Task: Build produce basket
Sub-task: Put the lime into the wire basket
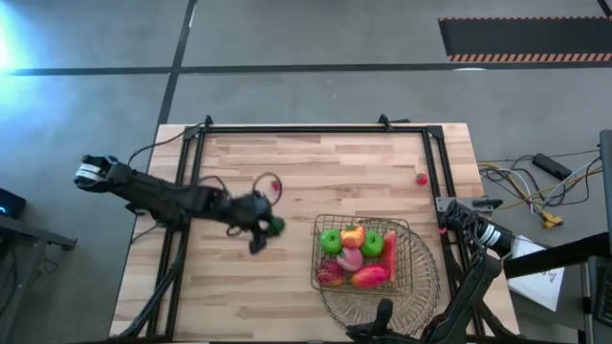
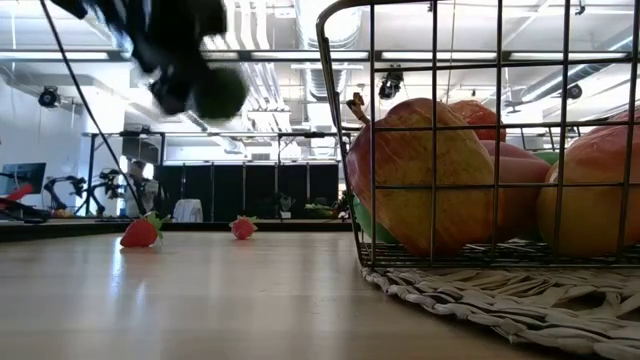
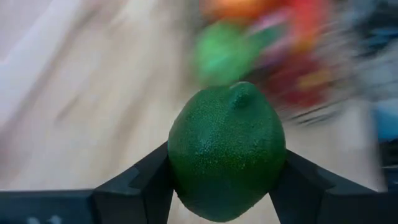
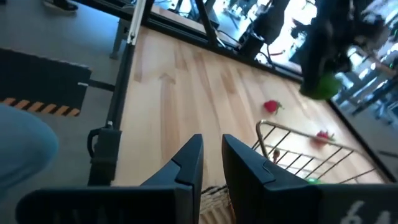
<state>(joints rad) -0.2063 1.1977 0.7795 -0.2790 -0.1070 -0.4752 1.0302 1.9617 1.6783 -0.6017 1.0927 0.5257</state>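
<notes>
- Left gripper (image 1: 268, 227) over the middle of the table, above the boards, clamped on a green lime-like fruit (image 3: 227, 151); fingers (image 3: 142, 180) pressed to both its sides.
- Same fruit seen in the low view, held high and clear of the wood.
- Right gripper (image 4: 211, 163) parked over the table's near edge, right of centre, fingers almost together, holding nothing.
- Copper wire basket (image 1: 417, 256) at the near right of the table, set on a round woven straw mat (image 2: 520, 300).
- Inside the basket: green apple (image 1: 331, 241), an orange piece, a pink one, a red long piece, another green one; large reddish-yellow fruit (image 2: 420, 180) pressed against the wire in the low view.
- Three small red berries loose on the table: one (image 1: 275, 185) near the middle, just beyond the left gripper; one (image 1: 421, 178) toward the far right edge; one hidden under the left arm in the high view.
- Table (image 1: 287, 287) of pale wooden planks, black frame rails along its far edge and both sides.
- Grey floor around it, a hazard-striped strip at the far right, cables on the right.
- Room behind: ceiling ducts, lamps, dark panels; possibly other equipment on the left, too small to be sure.
</notes>
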